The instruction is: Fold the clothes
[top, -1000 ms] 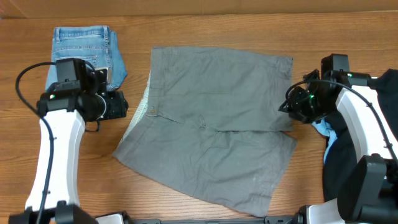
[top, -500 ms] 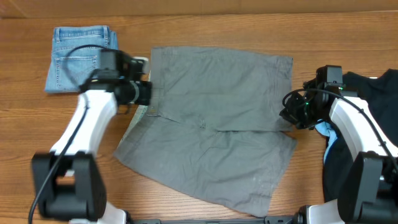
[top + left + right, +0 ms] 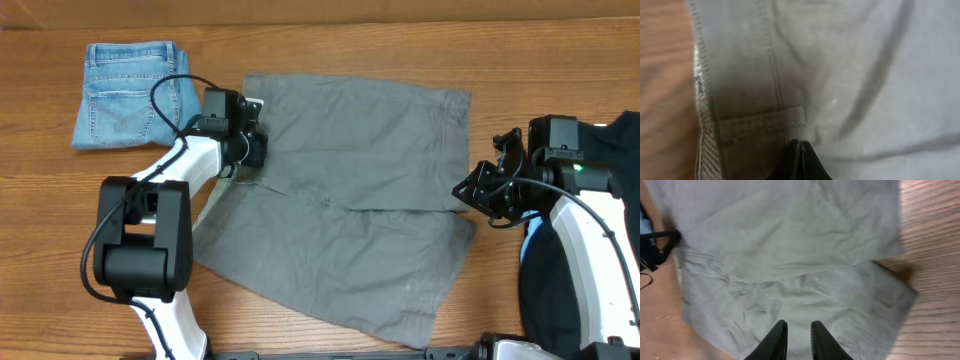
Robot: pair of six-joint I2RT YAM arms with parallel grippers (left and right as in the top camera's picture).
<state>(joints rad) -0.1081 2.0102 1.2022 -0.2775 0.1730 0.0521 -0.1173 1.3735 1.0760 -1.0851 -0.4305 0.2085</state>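
The clothes, grey shorts (image 3: 350, 200), lie spread flat across the middle of the table, waistband to the left. My left gripper (image 3: 248, 150) sits on the waistband at its upper left. In the left wrist view its black fingers (image 3: 799, 155) are pressed together beside a belt loop (image 3: 760, 122), and creases in the grey cloth (image 3: 865, 75) run out from their tips. My right gripper (image 3: 464, 190) hovers at the right edge by the leg hems. There its fingers (image 3: 798, 332) stand a little apart over the cloth (image 3: 790, 255), with nothing between them.
Small light-blue denim shorts (image 3: 130, 80) lie folded at the far left corner. A black garment heap (image 3: 540, 285) with a bit of pale blue cloth (image 3: 520, 207) lies at the right edge under the right arm. Bare wood (image 3: 935, 255) borders the hems.
The left arm swung from beside the denim shorts onto the grey waistband and its gripper closed there. The right gripper narrowed and shifted slightly down along the right hem.
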